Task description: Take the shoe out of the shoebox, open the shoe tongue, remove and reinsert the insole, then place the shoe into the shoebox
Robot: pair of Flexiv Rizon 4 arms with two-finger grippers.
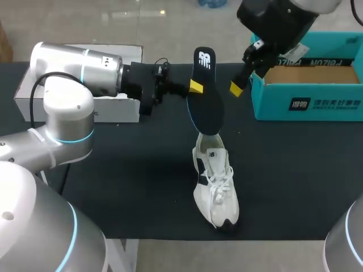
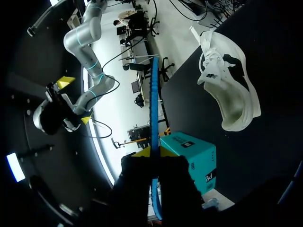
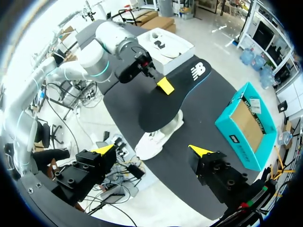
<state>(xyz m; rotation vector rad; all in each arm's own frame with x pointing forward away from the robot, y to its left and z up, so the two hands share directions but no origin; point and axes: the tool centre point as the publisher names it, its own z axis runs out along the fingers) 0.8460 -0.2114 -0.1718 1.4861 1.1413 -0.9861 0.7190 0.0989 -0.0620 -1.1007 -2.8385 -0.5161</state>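
A white sneaker [image 1: 215, 184] lies on the black table [image 1: 125, 187], its toe toward the front edge. My left gripper [image 1: 193, 88] is shut on the edge of a dark insole [image 1: 207, 99] and holds it flat in the air, well above the height of the shoe. From the left wrist the insole [image 2: 153, 109] shows edge-on between the yellow fingertips [image 2: 142, 152], and the shoe [image 2: 229, 90] lies beyond. My right gripper [image 1: 245, 68] hangs open above the table, between the insole and the teal shoebox [image 1: 306, 105]. Its wrist view looks down past its gripper [image 3: 152, 150] onto the insole [image 3: 165, 106] and shoe [image 3: 152, 142].
The open teal shoebox [image 3: 248, 125] stands at the back right of the table. A white box [image 1: 74, 105] sits at the back left behind my left arm. My right gripper [image 2: 66, 101] also shows in the left wrist view.
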